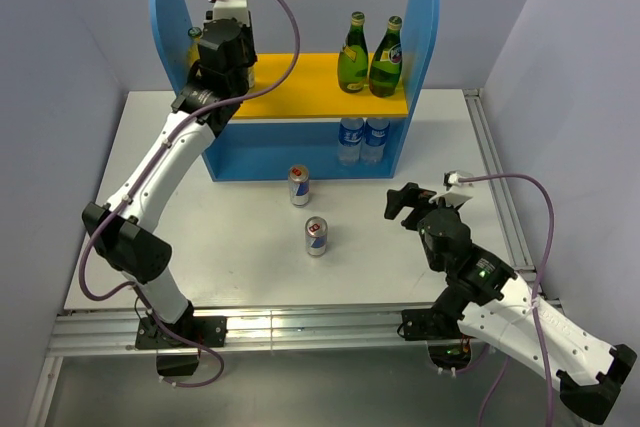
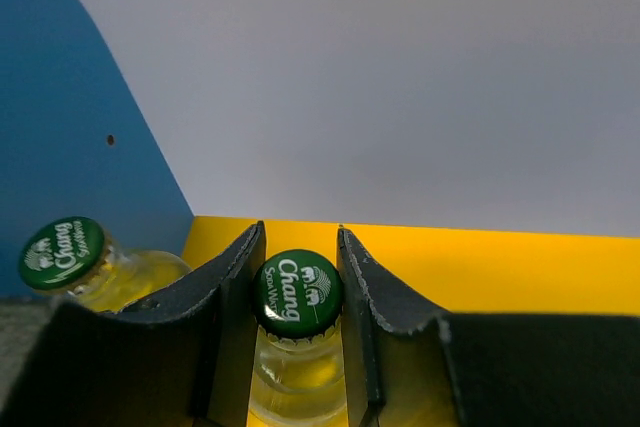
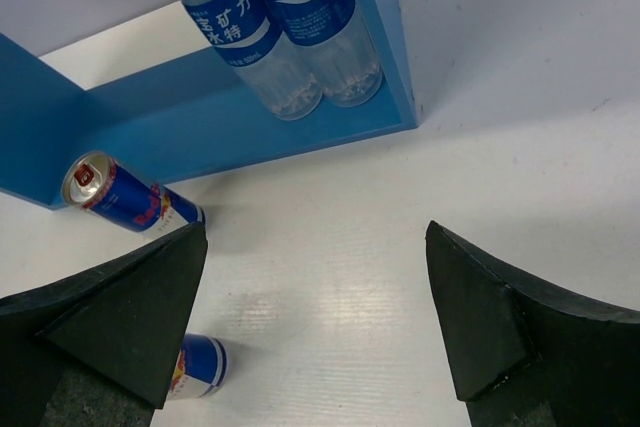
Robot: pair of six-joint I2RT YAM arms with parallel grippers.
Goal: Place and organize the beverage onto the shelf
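The blue shelf (image 1: 425, 17) has a yellow upper board (image 1: 310, 77). Two dark green bottles (image 1: 368, 55) stand at the board's right end. My left gripper (image 1: 232, 72) is at the board's left end, shut on the green cap of a pale-yellow bottle (image 2: 296, 292) standing on the board. The second pale-yellow bottle (image 2: 62, 252) stands just left of it, by the side panel. Two silver-blue-red cans (image 1: 299, 185) (image 1: 316, 236) stand on the table before the shelf. My right gripper (image 1: 400, 202) is open and empty, right of the cans; its view shows both cans (image 3: 130, 197) (image 3: 200, 365).
Two clear bottles with blue labels (image 1: 362, 139) stand on the shelf's lower level at the right, also in the right wrist view (image 3: 290, 27). The white table (image 1: 230, 267) ends in a metal rail at the near edge. Grey walls stand close behind and beside the shelf.
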